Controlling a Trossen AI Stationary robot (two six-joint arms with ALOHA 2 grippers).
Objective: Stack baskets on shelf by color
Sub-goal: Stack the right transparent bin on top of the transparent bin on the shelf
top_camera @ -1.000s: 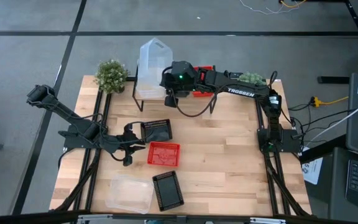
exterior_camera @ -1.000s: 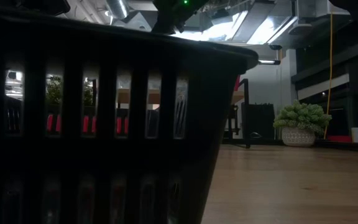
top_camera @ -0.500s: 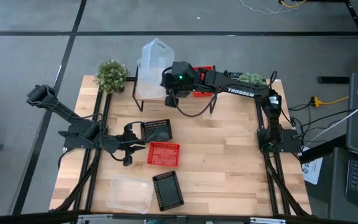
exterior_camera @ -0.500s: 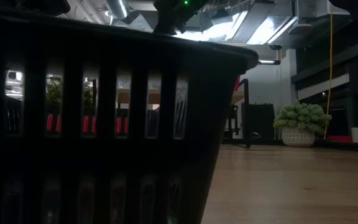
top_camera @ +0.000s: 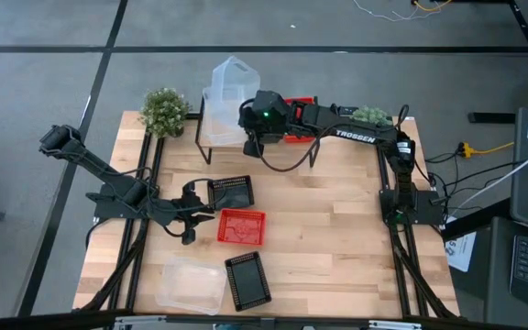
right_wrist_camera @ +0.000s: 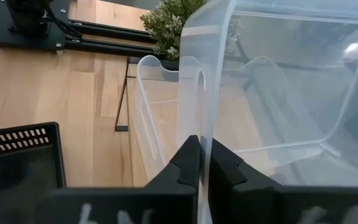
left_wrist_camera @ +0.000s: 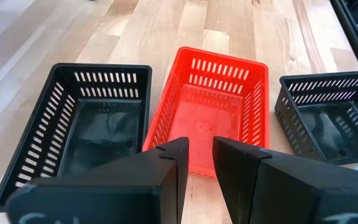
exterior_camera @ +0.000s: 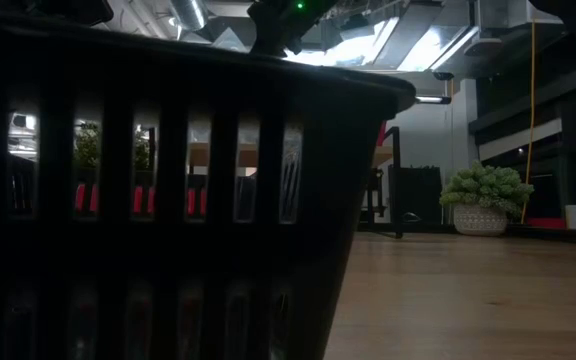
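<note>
While the right claw (right_wrist_camera: 199, 163) pinches a clear basket's (right_wrist_camera: 278, 93) wall over the shelf (top_camera: 296, 145) at upper centre, release comes next; left claw (left_wrist_camera: 199, 163) waits, slightly apart, over the red basket (left_wrist_camera: 213, 118).

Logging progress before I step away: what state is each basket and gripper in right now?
Held clear basket: tilted, above the shelf's clear basket.
Right gripper: shut on the held basket's wall.
Red basket: on table, upright, empty.
Black basket nearer the shelf: on table, upright, empty.
Black basket at the front: on table, upright, empty.
Table's clear basket: unstacked.
Left gripper: slightly open, holding nothing.
</note>
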